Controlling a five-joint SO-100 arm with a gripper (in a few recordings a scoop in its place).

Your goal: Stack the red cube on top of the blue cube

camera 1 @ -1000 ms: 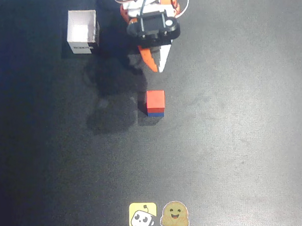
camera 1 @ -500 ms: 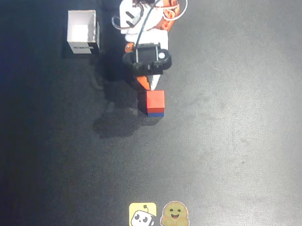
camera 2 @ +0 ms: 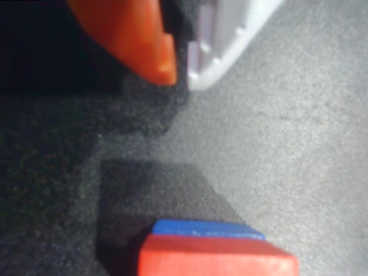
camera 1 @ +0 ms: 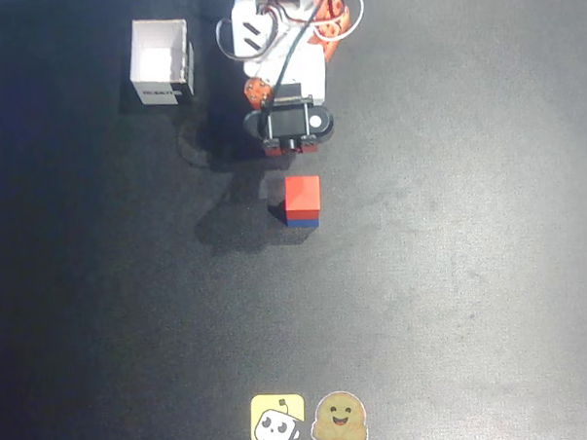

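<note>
red cube [camera 1: 302, 193] stacked squarely atop blue cube [camera 1: 303, 221], mid-table

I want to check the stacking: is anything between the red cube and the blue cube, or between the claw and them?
Nothing visible. The red cube sits directly on the blue cube; bare mat separates them from the claw.

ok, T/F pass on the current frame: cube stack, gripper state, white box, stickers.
1. The red cube sits on top of the blue cube. True.
2. The gripper is clamped on the red cube. False: its fingertips are nearly together, holding nothing, clear of the stack.
3. The white box holds a cube. False: it looks empty.
4. Two stickers lie near the bottom edge of the overhead view. True.
5. The white box touches the stack. False: it stands apart, at upper left.
</note>
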